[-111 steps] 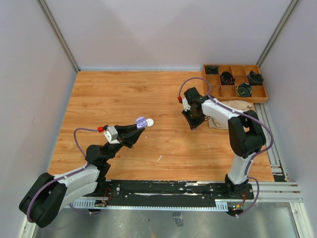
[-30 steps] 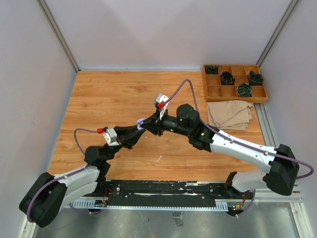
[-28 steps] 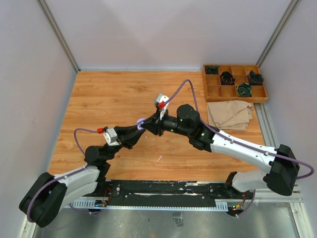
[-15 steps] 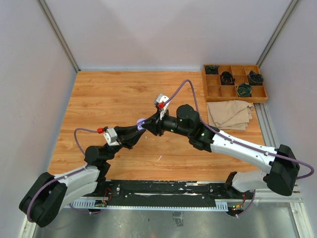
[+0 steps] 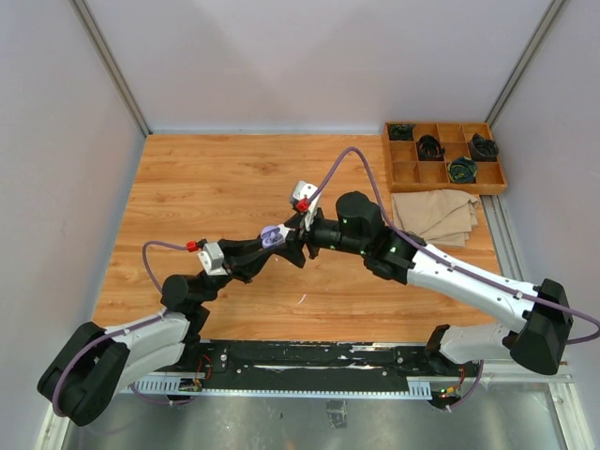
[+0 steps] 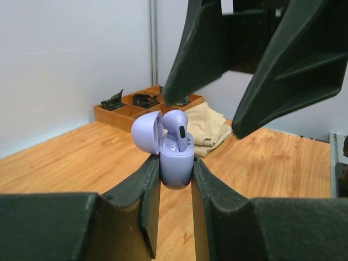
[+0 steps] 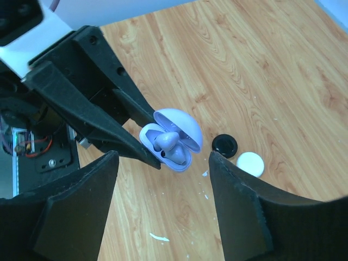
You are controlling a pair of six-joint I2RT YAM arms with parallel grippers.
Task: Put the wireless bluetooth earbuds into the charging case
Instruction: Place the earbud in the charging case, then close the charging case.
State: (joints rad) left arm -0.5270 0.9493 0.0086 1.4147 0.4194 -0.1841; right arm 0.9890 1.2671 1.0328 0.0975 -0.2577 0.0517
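Note:
My left gripper [image 6: 175, 166] is shut on the body of a lilac charging case [image 6: 176, 163], holding it upright above the table with its lid [image 6: 147, 132] swung open. A lilac earbud [image 6: 177, 128] stands in the case, its head above the rim. In the top view the case [image 5: 270, 234] sits between the two arms. My right gripper [image 7: 163, 159] hangs open just over the case [image 7: 173, 142], its fingers [image 6: 283, 60] spread to either side and touching nothing. The earbud [image 7: 166, 141] lies inside the open shell.
A black round case [image 7: 224, 145] and a white one [image 7: 250, 163] lie on the wood under the grippers. A compartmented wooden tray [image 5: 422, 159] of dark items and a folded beige cloth [image 5: 434, 214] sit at the back right. White flecks [image 7: 159, 237] dot the table.
The right gripper's fingers have spread apart and drawn back a little from the case. The earbud stays in the case. The left gripper holds still.

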